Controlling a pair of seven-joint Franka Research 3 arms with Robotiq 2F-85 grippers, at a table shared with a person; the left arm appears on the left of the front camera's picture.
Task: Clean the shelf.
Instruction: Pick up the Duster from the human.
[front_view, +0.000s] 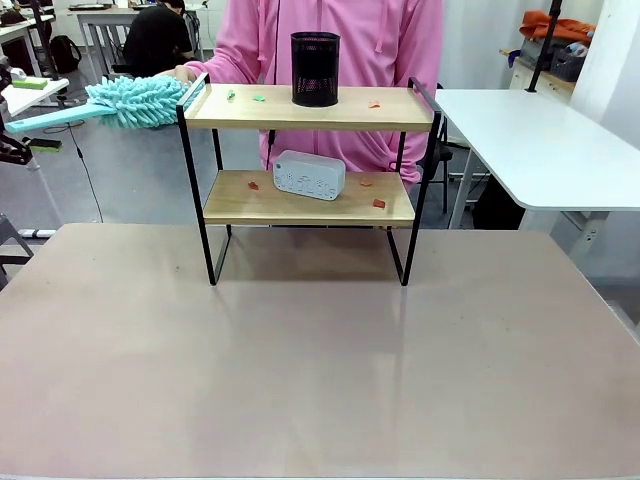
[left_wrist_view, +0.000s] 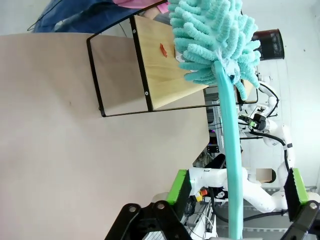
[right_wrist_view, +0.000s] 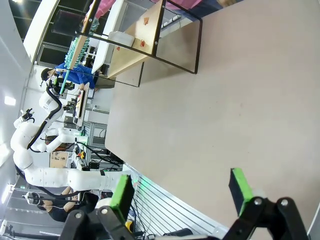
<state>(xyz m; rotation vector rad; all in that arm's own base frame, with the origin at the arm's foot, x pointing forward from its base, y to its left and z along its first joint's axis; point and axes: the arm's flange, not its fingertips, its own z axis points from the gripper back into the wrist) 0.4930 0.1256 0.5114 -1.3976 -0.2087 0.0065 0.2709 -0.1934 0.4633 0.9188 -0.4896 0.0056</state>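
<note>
Teal duster (front_view: 135, 100): its fluffy head hangs in the air just off the left end of the top board. In the left wrist view its handle runs straight out between the fingers of the left gripper (left_wrist_view: 237, 186).
Left gripper state: the green pads stand wide apart on either side of the handle and do not touch it. What holds the duster up is the person's hand, at its head end.
Right gripper (right_wrist_view: 181, 192): spread wide with nothing between the pads, it hovers over the bare table (front_view: 300, 380).
Shelf (front_view: 390, 112): it stands ahead of the left gripper, just beyond the duster head. From the right gripper it is well off, across the table.
On the boards: a black mesh cup (front_view: 315, 68) and small red and green scraps (front_view: 259, 98) lie on top. A white box (front_view: 309, 174) and more red scraps lie below.
Person's hand (front_view: 182, 72): it holds the duster at its head, by the top board's left corner.
Step in hand: judging by the scraps on both boards, this is the approach, with sweeping not yet begun.
Next move: probably closing the left gripper on the handle and drawing the duster away from the shelf. Sweeping later calls for care near the mesh cup and the person's hand, and the scraps need a clear edge to fall over.
Writing: no brand or label can be read. The white box has dark marks on its face, too small to make out.
</note>
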